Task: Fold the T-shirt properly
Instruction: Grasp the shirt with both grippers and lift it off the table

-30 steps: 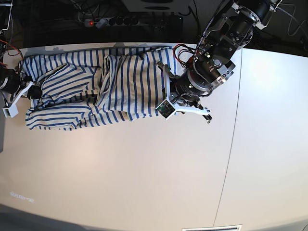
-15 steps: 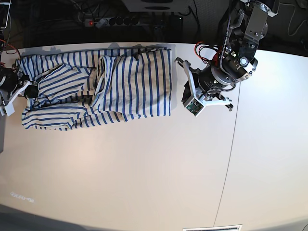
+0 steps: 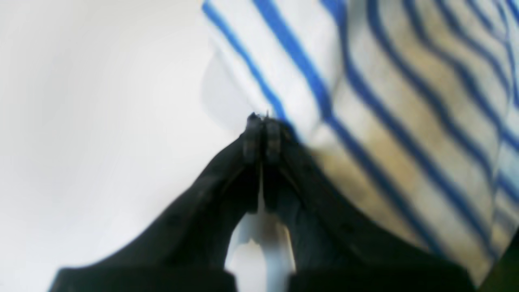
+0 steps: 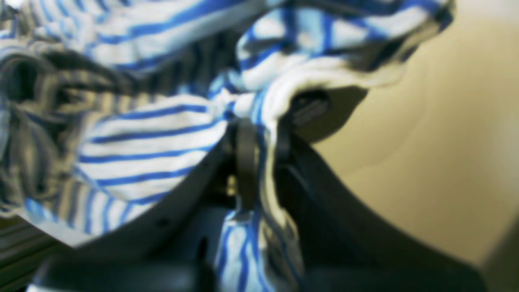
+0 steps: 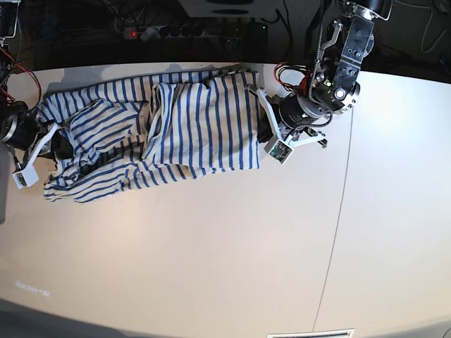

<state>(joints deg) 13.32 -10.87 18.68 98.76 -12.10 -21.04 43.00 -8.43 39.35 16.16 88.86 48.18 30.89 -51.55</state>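
Since half a second ago the left arm has swung back in from the bare table toward the shirt's right edge, and the right arm has shifted the bunched far end inward, so the cloth at 9 o'clock now sits more crumpled and slightly rotated.

The large soft white short-sleeved cloth T-shirt with thin blue stripes (image 5: pixel 169 134) lies on the white table (image 5: pixel 211 267) at about 11 o'clock of the base view, near the back edge. Its long axis runs 9 to 3 o'clock, the straight edge facing 3 o'clock and the rumpled end facing 9 o'clock.

The left end effector (image 3: pixel 261 121) has its fingers pressed together with no cloth visibly between them; its tip sits just beside the shirt's edge at 3 o'clock. The right end effector (image 4: pixel 257 134) is clamped on a gathered fold of the striped fabric, which spills out above and below its fingers.

The shirt looks light, limp and easily wrinkled; it should drape and slide rather than hold shape, so a pull at one point will likely drag the layers. Corners or the straight hem edge seem the best holds, pinched through all layers, both ends kept taut.
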